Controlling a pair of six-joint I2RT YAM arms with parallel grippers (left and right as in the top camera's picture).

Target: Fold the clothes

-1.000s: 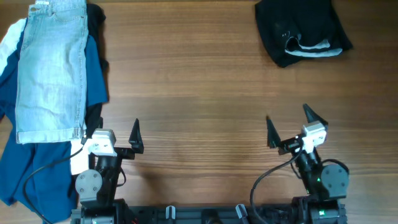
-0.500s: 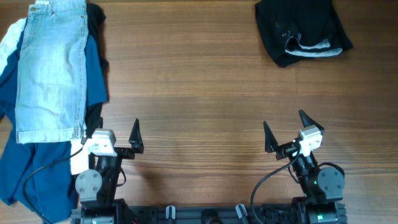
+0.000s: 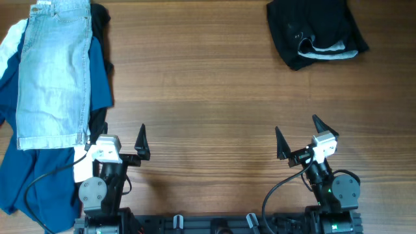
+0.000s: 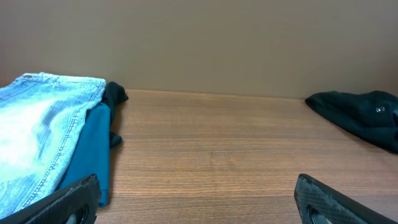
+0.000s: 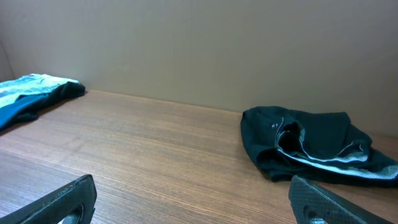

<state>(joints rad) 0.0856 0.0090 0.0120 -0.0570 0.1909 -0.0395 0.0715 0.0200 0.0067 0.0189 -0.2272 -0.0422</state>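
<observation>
The black shorts [image 3: 315, 31] lie bunched at the table's far right, with the pale waistband lining showing along their near edge. They show in the right wrist view [image 5: 314, 144] and at the right edge of the left wrist view [image 4: 367, 114]. My right gripper [image 3: 299, 134] is open and empty near the front edge, well short of the shorts. My left gripper [image 3: 117, 136] is open and empty at the front left, beside the pile of other garments. Both grippers' fingers [image 4: 323, 199] [image 5: 323, 202] stand wide apart over bare wood.
Light-blue denim shorts [image 3: 55, 71] lie on royal-blue garments [image 3: 39, 169] along the left edge, with a white piece [image 3: 10, 42] and dark cloth under them. A plain wall stands behind the table's far edge.
The right arm has drawn back slightly toward the front edge and to the left, then stopped. The left arm and the clothes have not moved.
</observation>
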